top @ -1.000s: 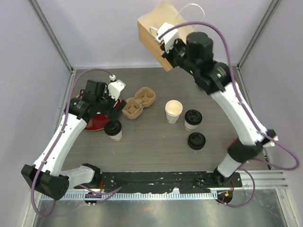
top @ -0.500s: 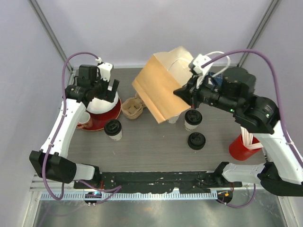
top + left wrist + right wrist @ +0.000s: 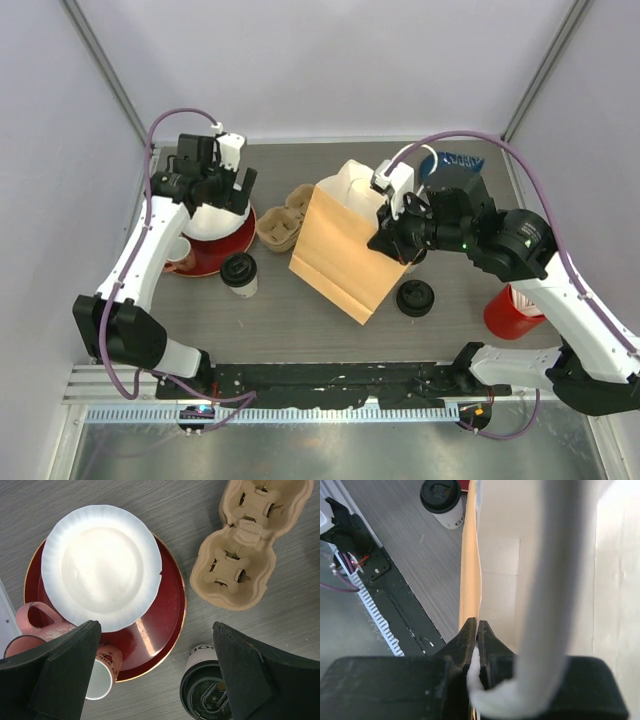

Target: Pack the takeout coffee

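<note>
- Swung down since earlier, the paper bag [image 3: 340, 255] is held tilted over mid-table, its rim pinched tight by the right gripper [image 3: 477, 630].
- Nothing is held by the left gripper [image 3: 154, 627], spread wide above the plates [image 3: 100, 570].
- One lidded cup [image 3: 240, 272] is seen beside them; the other is hidden behind the bag.
- Grey table [image 3: 300, 335] is enclosed by pale walls [image 3: 300, 70].

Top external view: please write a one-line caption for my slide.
Right gripper pinches the bag by its rim mid-table; open left gripper hovers above the plates, a lidded cup beside them.
</note>
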Tool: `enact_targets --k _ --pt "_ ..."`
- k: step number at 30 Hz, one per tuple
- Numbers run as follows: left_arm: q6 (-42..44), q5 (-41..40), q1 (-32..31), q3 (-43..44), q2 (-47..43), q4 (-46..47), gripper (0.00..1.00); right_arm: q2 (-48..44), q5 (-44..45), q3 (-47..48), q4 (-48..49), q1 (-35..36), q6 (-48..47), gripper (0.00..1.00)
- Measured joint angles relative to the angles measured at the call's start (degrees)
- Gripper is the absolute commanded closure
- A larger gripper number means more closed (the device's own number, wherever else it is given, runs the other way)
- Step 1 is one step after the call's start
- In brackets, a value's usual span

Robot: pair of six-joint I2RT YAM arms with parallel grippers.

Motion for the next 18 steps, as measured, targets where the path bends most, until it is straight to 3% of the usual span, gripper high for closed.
enact_targets --k 11,18 --pt "0.55 2.49 -1.46 2.97 5.07 -0.52 0.19 -0.83 4.26 -14.88 1.46 6.88 3.21 0.99" --pt "1.46 5.75 -2.38 4.0 8.57 -1.4 0.2 -3.39 3.61 -22.6 6.62 16.04 -1.33 0.99"
